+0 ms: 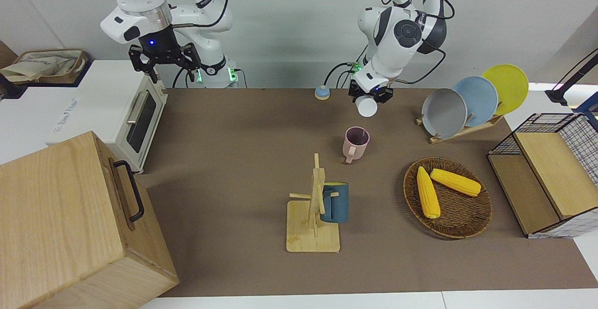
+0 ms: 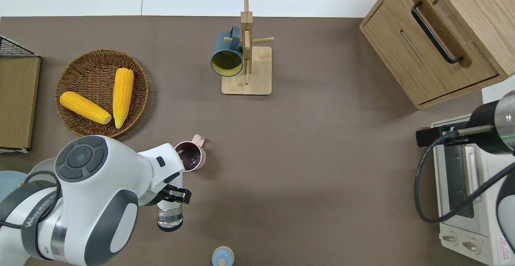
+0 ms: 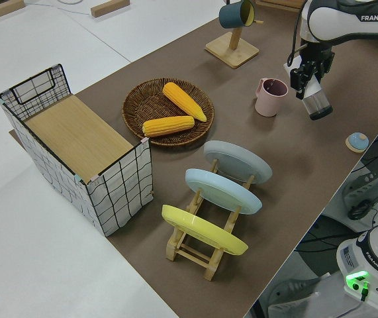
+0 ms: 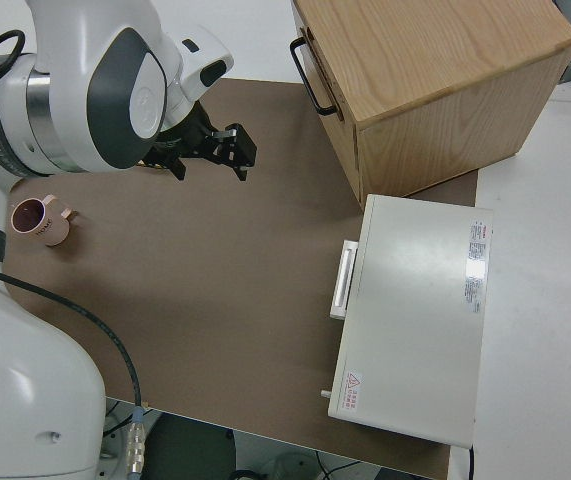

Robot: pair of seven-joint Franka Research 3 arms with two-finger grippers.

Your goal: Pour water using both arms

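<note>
Wooden box nearest, left gripper clamping tilted clear bottle near pink mug, right arm parked.

We see bright, even light from above. Shadows on the flat brown table mat are soft and pale. The shiny white robot arms show small bright spots. The tall wooden mug stand leans outward near the overhead view's edge. Everything looks sharp.

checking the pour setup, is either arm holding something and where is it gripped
The left gripper holds a clear bottle, tilted, with its fingers round the upper body. The right gripper is parked, open and holds nothing.
</note>
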